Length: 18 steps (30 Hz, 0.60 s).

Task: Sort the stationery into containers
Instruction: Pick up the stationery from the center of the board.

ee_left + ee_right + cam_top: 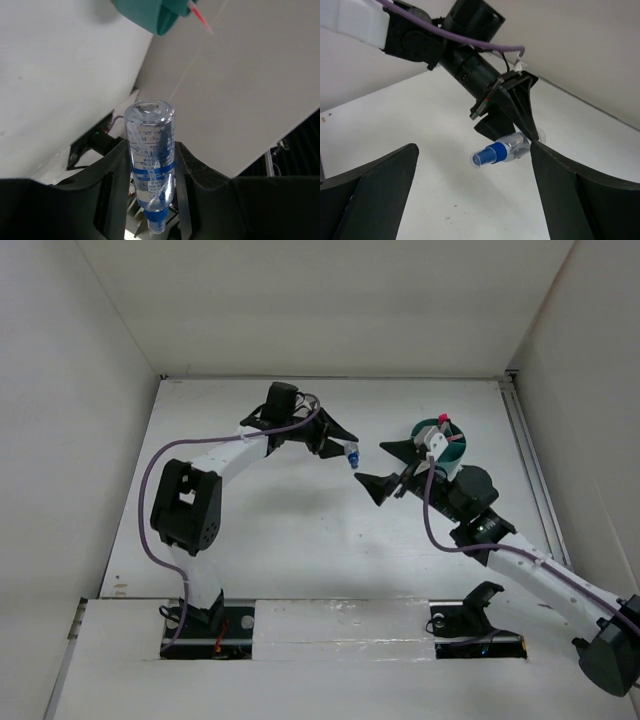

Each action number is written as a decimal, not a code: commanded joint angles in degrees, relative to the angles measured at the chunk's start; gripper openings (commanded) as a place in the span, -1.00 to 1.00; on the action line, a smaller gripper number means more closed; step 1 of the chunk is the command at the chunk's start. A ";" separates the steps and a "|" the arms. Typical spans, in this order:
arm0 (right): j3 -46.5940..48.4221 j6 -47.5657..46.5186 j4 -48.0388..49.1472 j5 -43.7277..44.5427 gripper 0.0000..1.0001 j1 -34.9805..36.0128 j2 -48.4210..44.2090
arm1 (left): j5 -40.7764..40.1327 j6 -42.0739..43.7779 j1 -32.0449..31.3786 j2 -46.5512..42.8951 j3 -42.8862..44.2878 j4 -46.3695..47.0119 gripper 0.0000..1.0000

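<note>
My left gripper (343, 446) is shut on the clear blue-capped tube (352, 457) and holds it above the table; in the left wrist view the tube (150, 165) stands between the fingers with its cap away from the camera. My right gripper (384, 468) is open and empty, just right of the tube and facing it. In the right wrist view the tube (502, 150) hangs between my spread fingers, beyond their tips, its blue cap pointing at the camera. The teal bowl (455, 450) sits behind the right wrist, partly hidden, with a pink pen (443, 420) sticking out.
White walls close the table (300, 530) at the left, back and right. The bowl's rim (145, 15) and the pink pen tip (201, 19) show at the top of the left wrist view. A purple cable (160, 455) loops off the left arm.
</note>
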 commanded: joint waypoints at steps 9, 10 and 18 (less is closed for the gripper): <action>-6.50 -11.74 24.31 4.56 1.00 1.80 6.84 | 8.75 -19.76 3.20 -12.14 -5.62 23.88 -1.00; -7.19 -12.27 25.98 4.58 1.00 1.80 7.55 | 8.76 -19.76 3.20 -12.75 -5.61 23.87 -1.00; -13.70 -25.97 50.57 12.74 0.95 7.08 18.07 | 8.76 -20.99 3.73 -14.60 -8.24 25.45 -1.00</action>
